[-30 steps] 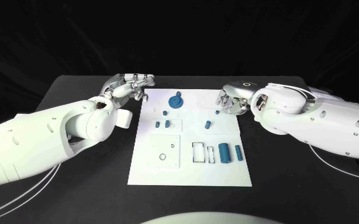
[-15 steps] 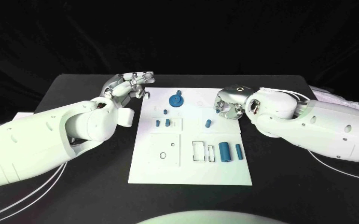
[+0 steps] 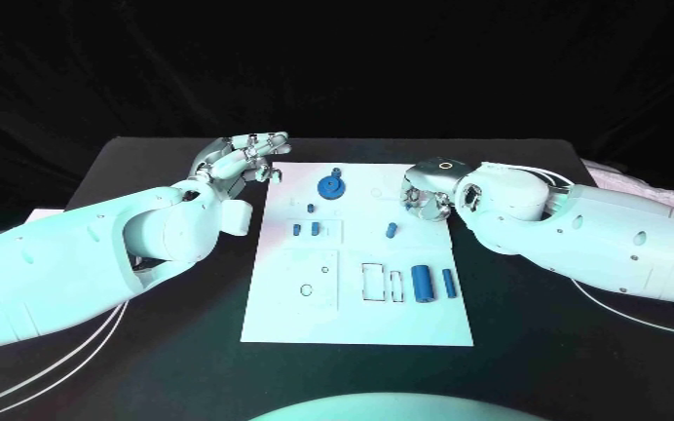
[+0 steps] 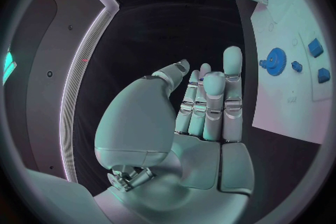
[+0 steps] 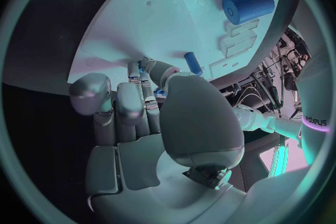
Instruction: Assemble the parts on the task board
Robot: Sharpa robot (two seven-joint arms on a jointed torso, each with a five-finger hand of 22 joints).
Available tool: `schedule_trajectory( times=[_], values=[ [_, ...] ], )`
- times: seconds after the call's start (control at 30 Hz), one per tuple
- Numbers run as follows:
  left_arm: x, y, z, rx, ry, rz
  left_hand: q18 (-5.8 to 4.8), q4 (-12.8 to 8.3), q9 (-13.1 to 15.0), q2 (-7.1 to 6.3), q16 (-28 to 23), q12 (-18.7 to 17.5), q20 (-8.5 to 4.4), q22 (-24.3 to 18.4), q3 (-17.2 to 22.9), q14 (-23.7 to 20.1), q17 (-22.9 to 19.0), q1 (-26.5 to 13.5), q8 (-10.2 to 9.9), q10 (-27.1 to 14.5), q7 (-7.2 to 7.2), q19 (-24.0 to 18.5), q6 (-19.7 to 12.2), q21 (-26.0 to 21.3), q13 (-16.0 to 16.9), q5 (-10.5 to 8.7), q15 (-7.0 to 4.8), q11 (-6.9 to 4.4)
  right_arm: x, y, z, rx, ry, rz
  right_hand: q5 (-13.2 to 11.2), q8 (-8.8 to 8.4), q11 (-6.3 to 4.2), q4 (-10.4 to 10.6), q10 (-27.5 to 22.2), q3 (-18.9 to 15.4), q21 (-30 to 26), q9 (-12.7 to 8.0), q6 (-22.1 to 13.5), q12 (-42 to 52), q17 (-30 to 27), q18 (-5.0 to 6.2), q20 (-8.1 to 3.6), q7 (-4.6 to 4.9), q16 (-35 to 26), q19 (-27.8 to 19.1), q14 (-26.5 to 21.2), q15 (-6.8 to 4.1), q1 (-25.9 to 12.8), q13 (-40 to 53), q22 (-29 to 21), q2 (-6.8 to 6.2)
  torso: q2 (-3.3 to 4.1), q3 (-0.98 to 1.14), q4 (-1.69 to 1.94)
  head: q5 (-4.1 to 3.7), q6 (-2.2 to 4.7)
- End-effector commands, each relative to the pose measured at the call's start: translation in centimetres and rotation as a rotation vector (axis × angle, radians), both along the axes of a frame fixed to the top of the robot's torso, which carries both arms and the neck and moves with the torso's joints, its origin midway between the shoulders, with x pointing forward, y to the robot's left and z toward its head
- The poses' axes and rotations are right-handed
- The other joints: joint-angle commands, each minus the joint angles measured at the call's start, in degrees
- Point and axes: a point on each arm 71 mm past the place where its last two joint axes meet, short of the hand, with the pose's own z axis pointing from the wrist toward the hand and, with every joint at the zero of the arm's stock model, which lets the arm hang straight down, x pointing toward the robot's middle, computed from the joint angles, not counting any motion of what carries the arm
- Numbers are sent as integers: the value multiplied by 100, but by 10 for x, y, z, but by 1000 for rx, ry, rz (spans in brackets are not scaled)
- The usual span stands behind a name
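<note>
On the tabletop: white task board, blue parts at its 4 o'clock.
Left robot hand: half-curled, fingers close together, empty.
Right robot hand: has slid inward; grip unclear.
Meaning: probably reaching for a part.

The board lies mid-table. The gear sits near its far edge, two cylinders near its right edge; my left hand hovers off its far-left corner.
</note>
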Motion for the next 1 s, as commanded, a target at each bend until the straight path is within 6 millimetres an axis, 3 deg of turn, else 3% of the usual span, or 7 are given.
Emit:
schedule_trajectory(
  times=[0.03, 0.43, 1.0],
  values=[
    [-1, -2, 1, -8, -8, -9, 38, -14, -4, 18, 4, 26, 1, -9, -25, -37, -2, 73, 34, -67, -16, -22, -34, -30, 3, 21, -5, 4, -3, 2, -12, -57, 53, 9, -39, 11, -17, -5, 40, 39, 28, 9, 49, -21, 7, -24, -3, 13, 23, -57, 240, -45, 21, -21, 17, 76, 2, -6, 8, -16, -11],
    [-1, -1, 1, 10, -4, 11, 39, -95, -5, 97, 32, 93, -10, -24, 27, -35, -16, 228, 62, -163, -33, 10, -69, -41, 2, 36, -15, -2, -3, 4, -10, -32, 11, 5, -102, 20, -23, -64, 144, 85, 159, 35, 143, -28, 83, -37, 4, 19, 121, -82, 238, -37, 62, -16, 162, 162, -6, -8, 5, -25, -21],
    [0, -2, 0, 9, -5, 8, 42, -108, -6, 92, 29, 102, -11, -37, 28, -42, -34, 242, 67, -186, -33, 7, -76, -61, 1, 33, -15, 0, -9, 0, 23, 87, -126, 5, -154, 4, -10, -139, 197, 175, 273, 48, 171, -56, 148, -50, 16, 44, 204, -93, 237, -20, 110, -21, 287, 218, -6, -8, -1, -62, 21]
  ],
)
